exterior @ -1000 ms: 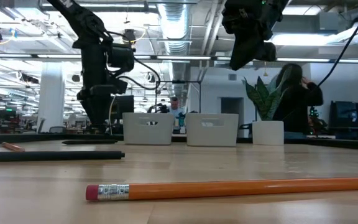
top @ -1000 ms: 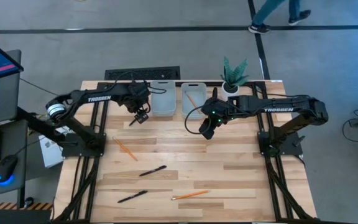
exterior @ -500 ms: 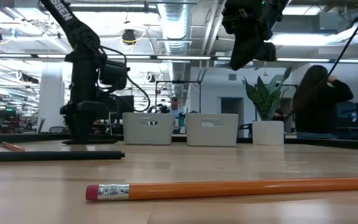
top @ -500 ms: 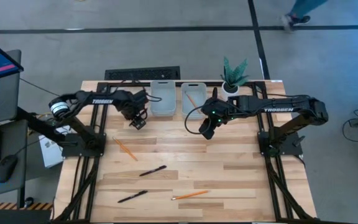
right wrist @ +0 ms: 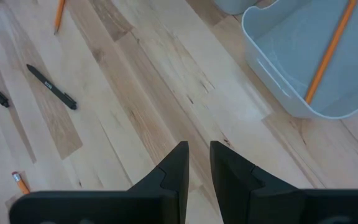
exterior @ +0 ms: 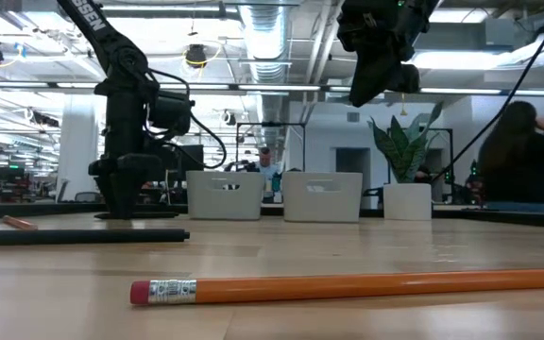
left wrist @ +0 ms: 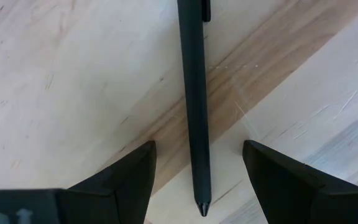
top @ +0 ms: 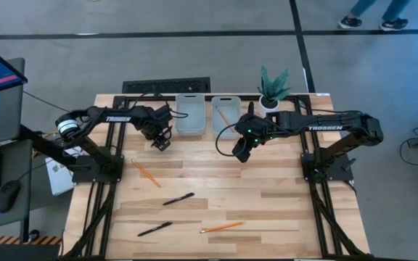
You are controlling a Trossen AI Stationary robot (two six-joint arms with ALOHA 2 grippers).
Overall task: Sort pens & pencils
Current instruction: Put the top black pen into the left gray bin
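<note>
Hovering low over the table (top: 267,196), my left gripper (left wrist: 197,171) had its fingers spread apart with a black pen (left wrist: 193,106) lying flat on the wood between them, untouched. The grey tray (top: 190,116) sat just beside it. My right gripper (right wrist: 194,165) hung raised near the second tray (right wrist: 303,56), fingers nearly together and holding nothing; one orange pencil (right wrist: 331,50) leaned inside that tray. Two more pens (top: 178,199) and two pencils (top: 220,227) lay well apart from both grippers.

Two trays (top: 190,114) and a plant (top: 272,88) line the table's far edge; bare wood (top: 267,190) lies open between the scattered pens (top: 178,199) and pencils (top: 221,227).
</note>
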